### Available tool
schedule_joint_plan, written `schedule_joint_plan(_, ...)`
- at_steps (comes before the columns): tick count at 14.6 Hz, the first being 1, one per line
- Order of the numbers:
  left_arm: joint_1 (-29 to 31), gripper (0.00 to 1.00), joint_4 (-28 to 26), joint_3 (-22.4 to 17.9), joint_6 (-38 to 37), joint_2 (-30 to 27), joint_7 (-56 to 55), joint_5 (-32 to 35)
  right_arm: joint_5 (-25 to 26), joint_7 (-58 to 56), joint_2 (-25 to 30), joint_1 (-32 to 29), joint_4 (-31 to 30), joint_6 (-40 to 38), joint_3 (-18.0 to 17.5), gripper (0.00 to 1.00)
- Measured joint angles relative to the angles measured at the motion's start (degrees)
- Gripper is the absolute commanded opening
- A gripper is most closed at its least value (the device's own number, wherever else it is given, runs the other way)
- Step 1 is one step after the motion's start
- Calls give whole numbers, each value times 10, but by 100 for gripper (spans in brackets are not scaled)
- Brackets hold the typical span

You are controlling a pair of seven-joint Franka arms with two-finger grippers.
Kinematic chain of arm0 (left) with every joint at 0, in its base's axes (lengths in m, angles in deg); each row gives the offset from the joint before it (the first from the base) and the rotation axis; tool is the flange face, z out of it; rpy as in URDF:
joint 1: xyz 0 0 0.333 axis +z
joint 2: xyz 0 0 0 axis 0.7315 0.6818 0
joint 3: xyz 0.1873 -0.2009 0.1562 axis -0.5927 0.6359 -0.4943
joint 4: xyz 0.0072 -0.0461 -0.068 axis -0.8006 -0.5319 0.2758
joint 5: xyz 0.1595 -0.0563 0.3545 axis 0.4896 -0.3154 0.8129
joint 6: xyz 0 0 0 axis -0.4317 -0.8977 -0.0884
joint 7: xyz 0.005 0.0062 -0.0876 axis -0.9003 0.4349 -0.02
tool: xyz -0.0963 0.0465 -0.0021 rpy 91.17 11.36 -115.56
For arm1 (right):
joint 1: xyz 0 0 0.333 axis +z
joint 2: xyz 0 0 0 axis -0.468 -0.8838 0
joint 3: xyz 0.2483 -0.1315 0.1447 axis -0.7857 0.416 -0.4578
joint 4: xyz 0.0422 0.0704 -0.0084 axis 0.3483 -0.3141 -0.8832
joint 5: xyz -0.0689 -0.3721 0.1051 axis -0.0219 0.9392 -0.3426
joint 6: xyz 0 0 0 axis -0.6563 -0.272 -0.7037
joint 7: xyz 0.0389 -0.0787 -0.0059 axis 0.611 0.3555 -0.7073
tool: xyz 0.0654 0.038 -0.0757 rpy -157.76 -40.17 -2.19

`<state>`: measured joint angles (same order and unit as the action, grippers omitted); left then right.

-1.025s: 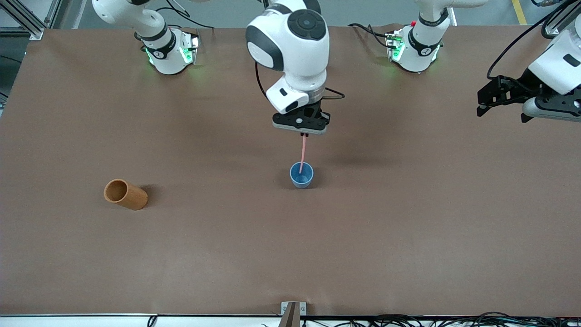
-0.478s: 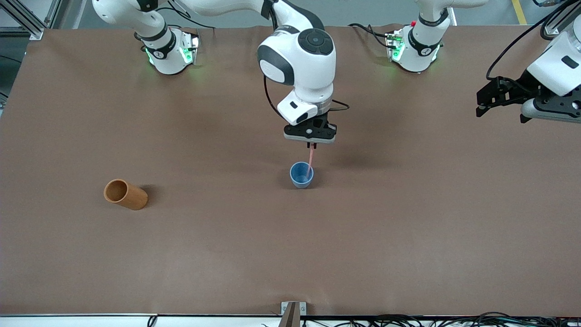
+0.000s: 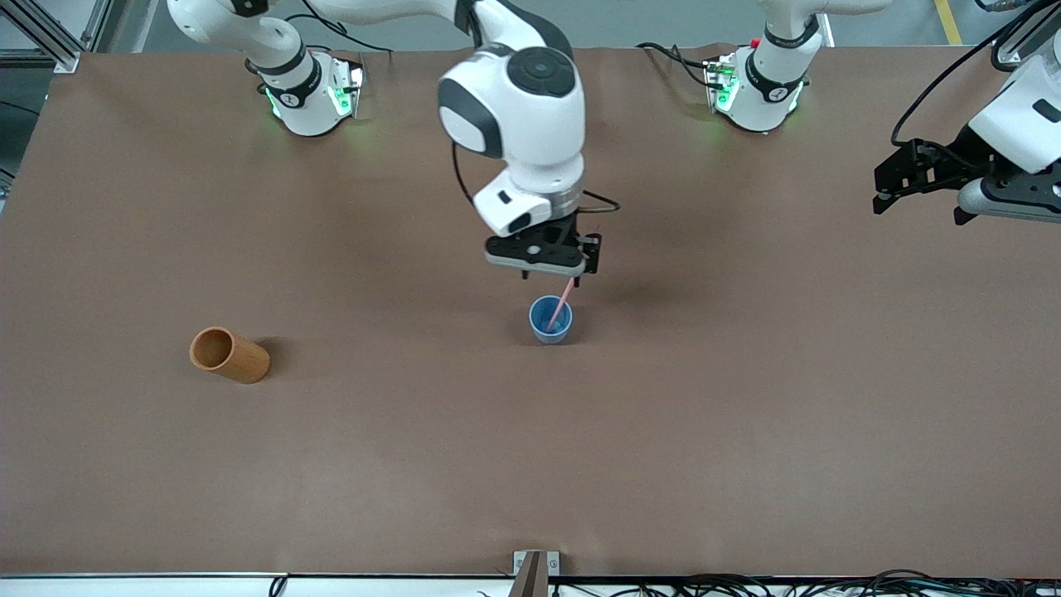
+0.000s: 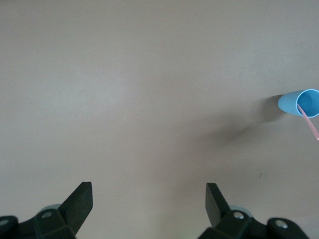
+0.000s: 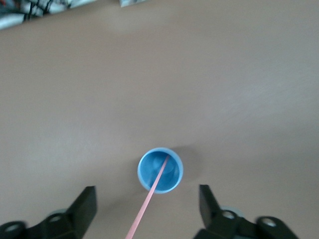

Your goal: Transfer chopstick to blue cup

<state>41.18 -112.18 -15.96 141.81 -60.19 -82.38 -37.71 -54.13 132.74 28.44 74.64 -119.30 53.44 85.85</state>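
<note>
Right gripper [image 3: 554, 278] over the blue cup [image 3: 550, 320], fingers spread wide, gripping nothing. Chopstick [image 3: 561, 304] inside the cup, leaning on the rim – upper end cut off in the right wrist view. Left gripper [image 3: 883, 197] waiting above the table's left-arm end – open, empty. Orange-brown cup [image 3: 230, 355] upright, well apart.

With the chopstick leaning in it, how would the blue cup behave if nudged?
The blue cup looks small and thin-walled, so probably light and likely to slide. The chopstick leans on its rim and sticks out well above, so a nudge might tip it. Its round shape suggests it would then roll.
</note>
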Motion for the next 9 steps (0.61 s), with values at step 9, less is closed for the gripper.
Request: schedule_joint_plan(9,0,100,0,-4,0,0,0,-8,-2,-218,168,-190,-73,-148,1,100)
